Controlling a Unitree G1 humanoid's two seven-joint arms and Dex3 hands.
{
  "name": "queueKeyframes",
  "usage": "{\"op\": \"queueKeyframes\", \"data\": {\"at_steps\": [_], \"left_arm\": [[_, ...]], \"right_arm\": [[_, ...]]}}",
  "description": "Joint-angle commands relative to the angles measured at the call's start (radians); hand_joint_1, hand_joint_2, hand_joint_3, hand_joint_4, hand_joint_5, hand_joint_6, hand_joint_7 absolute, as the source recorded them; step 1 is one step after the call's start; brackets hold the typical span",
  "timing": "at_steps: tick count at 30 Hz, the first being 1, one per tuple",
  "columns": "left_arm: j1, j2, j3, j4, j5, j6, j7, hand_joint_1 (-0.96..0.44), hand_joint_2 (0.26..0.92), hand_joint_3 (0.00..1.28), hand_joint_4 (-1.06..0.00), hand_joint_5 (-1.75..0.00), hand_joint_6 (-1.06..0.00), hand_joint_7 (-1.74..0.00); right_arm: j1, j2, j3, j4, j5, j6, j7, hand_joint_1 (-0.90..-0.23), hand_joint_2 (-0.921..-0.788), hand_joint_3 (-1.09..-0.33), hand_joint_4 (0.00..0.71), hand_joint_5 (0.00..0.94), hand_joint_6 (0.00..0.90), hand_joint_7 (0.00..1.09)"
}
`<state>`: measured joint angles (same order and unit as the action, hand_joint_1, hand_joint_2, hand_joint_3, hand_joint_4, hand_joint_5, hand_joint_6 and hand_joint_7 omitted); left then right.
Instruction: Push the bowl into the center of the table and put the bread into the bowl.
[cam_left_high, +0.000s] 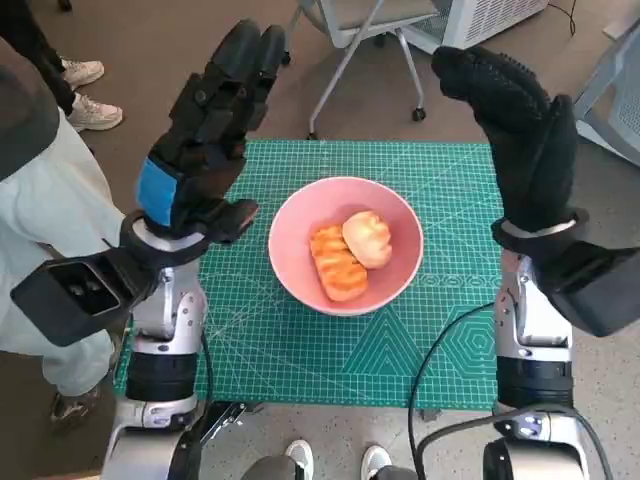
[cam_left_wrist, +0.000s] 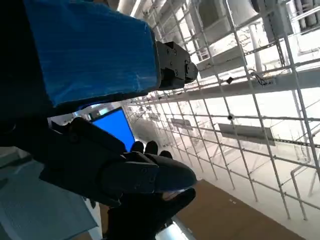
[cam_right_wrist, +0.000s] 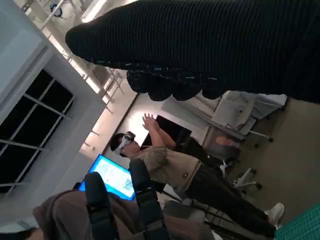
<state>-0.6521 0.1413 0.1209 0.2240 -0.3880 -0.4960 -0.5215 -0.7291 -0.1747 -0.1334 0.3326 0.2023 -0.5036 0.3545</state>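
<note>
Head view: pink bowl (cam_left_high: 345, 245) sits mid-surface (cam_left_high: 300, 350), two bread pieces (cam_left_high: 350, 255) inside. Task looks done; next is probably just retracting. Left hand (cam_left_high: 205, 130) at 9 o'clock, right hand (cam_left_high: 515, 140) at 3, both raised, fingers apart, empty. Left wrist view: my own hand against the ceiling grid. Right wrist view: a person (cam_right_wrist: 195, 175) standing.

The head view is evenly and softly lit, with only faint shadows on the green mat (cam_left_high: 300, 350) and a mild sheen inside the pink bowl (cam_left_high: 345, 245); its wide lens bends the scene toward the edges. The left wrist view is dark up close against a washed-out bright ceiling (cam_left_wrist: 280, 115). The right wrist view looks slightly blurred, the glove (cam_right_wrist: 210, 45) perhaps out of focus.
</note>
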Motion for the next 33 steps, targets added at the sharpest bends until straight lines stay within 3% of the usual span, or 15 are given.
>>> {"op": "queueKeyframes", "data": {"at_steps": [1,33], "left_arm": [[0.012,-0.015,0.003,0.009,0.018,-0.029,0.013,-0.77,0.921,0.37,-0.03,0.00,-0.16,-0.05],[0.061,-0.066,0.000,0.032,0.010,-0.075,-0.007,-0.75,0.921,0.37,-0.05,-0.01,-0.13,-0.05]], "right_arm": [[0.011,0.013,-0.004,0.014,0.012,-0.006,-0.011,-0.730,-0.921,-0.743,0.220,0.007,0.125,0.45],[0.104,0.033,0.009,-0.006,-0.015,-0.088,-0.037,-0.706,-0.921,-0.767,0.185,0.000,0.093,0.43]]}}
